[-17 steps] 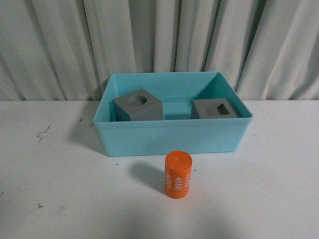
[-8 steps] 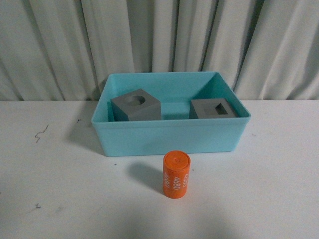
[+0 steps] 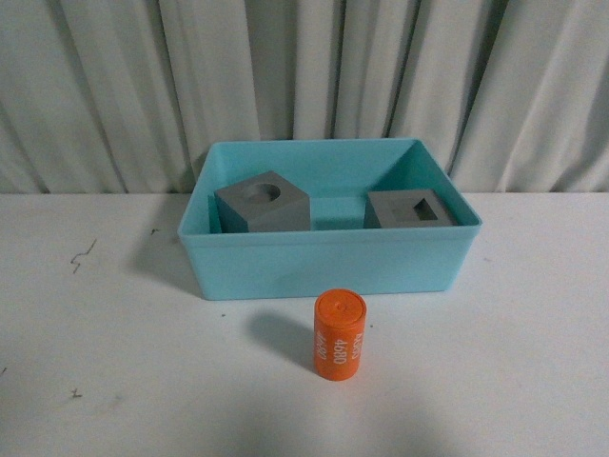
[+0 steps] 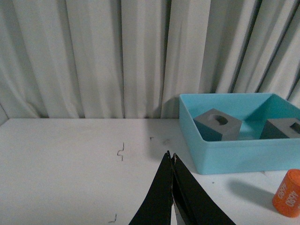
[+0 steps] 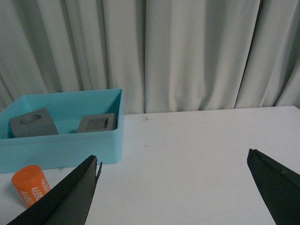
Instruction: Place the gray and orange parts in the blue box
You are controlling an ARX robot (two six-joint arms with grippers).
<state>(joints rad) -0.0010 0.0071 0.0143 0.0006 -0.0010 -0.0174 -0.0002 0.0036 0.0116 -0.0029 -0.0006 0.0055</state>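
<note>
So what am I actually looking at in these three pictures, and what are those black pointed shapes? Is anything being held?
These are three cameras on one two-armed robot, at one moment. The front view looks out from the robot's body; neither arm shows there. On the white table stands a blue box holding two gray parts: the round-recess cube and the rectangular-recess cube. The orange cylinder, printed 4680, stands upright on the table in front of the box, outside it. The other two pictures come from cameras on the wrists. The black shapes are gripper fingers: the left gripper is closed on nothing, the right gripper is spread wide open. Nothing is held.
</note>
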